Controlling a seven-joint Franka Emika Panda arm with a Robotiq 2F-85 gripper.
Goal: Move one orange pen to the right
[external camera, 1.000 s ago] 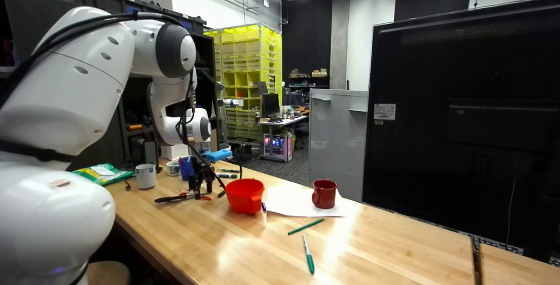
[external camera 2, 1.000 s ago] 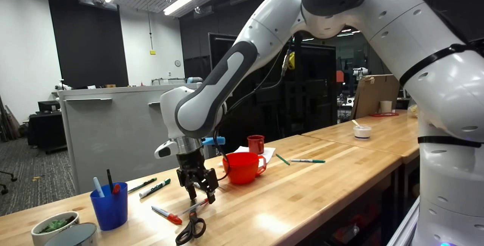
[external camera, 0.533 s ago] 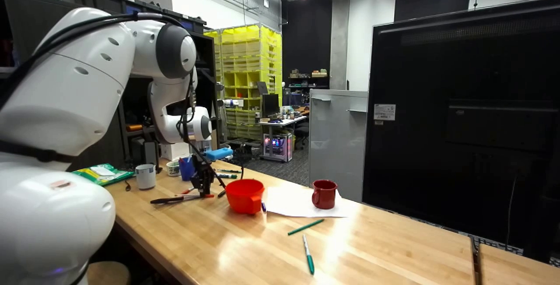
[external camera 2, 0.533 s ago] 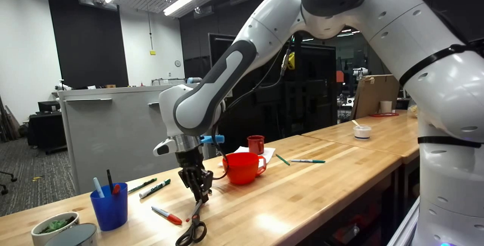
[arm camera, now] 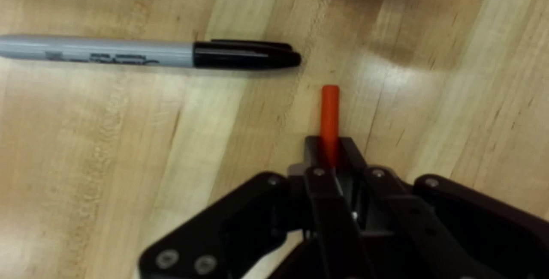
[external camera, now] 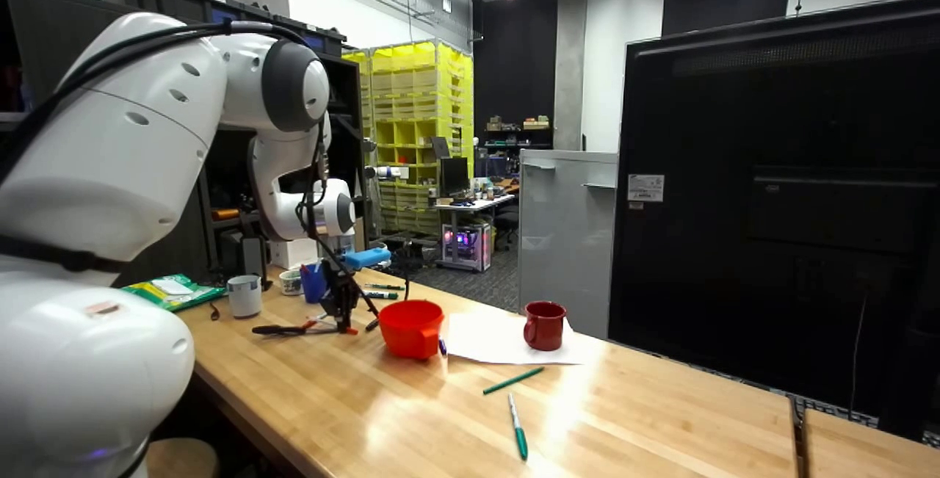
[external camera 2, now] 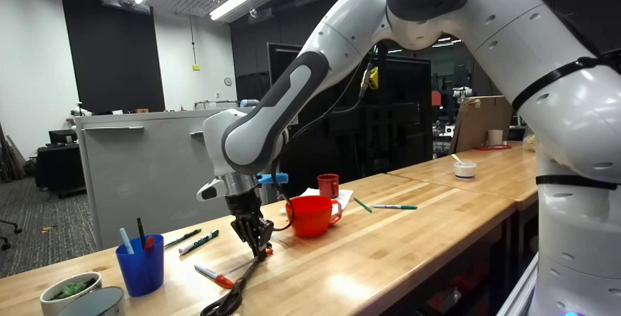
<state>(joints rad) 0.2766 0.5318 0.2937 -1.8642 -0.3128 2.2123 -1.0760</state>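
The wrist view has the orange pen (arm camera: pixel 330 116) lying lengthwise between my gripper's fingertips, its orange end sticking out past them. My gripper (arm camera: pixel 331 152) is shut on it, a finger against each side; the rest of the pen runs back between the fingers, mostly hidden. In an exterior view, the pen's orange end (external camera 2: pixel 269 252) shows just past the gripper (external camera 2: pixel 262 256), which points down at tabletop level. Black-handled scissors (external camera 2: pixel 228 301) lie with their blades reaching right to the fingertips; whether they are touched, I cannot tell.
A large red bowl (external camera 2: pixel 311 216) with a handle stands close beside the gripper. A red-capped marker (external camera 2: pixel 213 276) and a blue pen cup (external camera 2: pixel 140 267) are nearby. A black-capped marker (arm camera: pixel 246 54) lies just past the pen's end. Farther along is a dark red mug (external camera: pixel 545 325).
My gripper has closed from wide open onto the orange pen. The scissors have swung, their handles shifting away from the gripper. The arm itself has barely moved.
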